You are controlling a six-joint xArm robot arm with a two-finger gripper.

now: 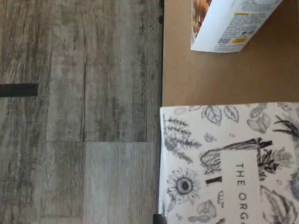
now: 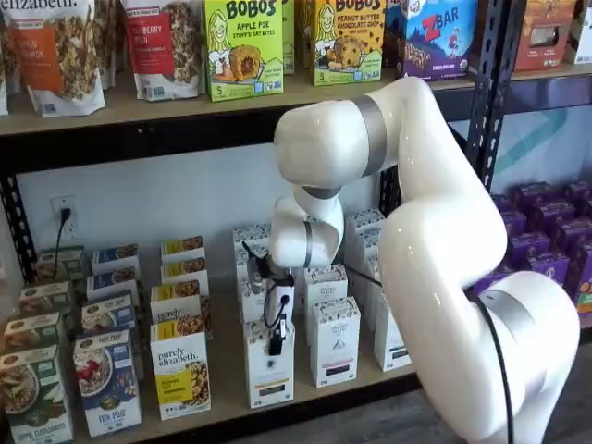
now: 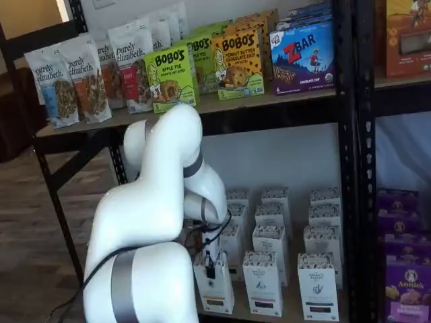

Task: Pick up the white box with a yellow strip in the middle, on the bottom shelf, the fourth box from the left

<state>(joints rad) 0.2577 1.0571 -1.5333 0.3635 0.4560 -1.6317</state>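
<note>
The white box (image 2: 268,381) stands at the front of the bottom shelf (image 2: 228,393), with a speckled top and a thin yellow-orange band low on its face. It also shows in a shelf view (image 3: 217,291). My gripper (image 2: 275,344) hangs right at the box's top front, its black fingers down over the upper face. In a shelf view the gripper (image 3: 210,267) shows side-on, with no gap to read. In the wrist view a patterned white carton top (image 1: 224,163) lies close below on the tan shelf board (image 1: 210,79).
White cartons with a black band (image 2: 334,340) stand just right of it and behind. A yellow-labelled purely elizabeth box (image 2: 180,370) stands to its left, and shows in the wrist view (image 1: 229,23). My arm (image 2: 444,277) is in front of the shelf's right side. Wooden floor (image 1: 79,116) lies below the rail.
</note>
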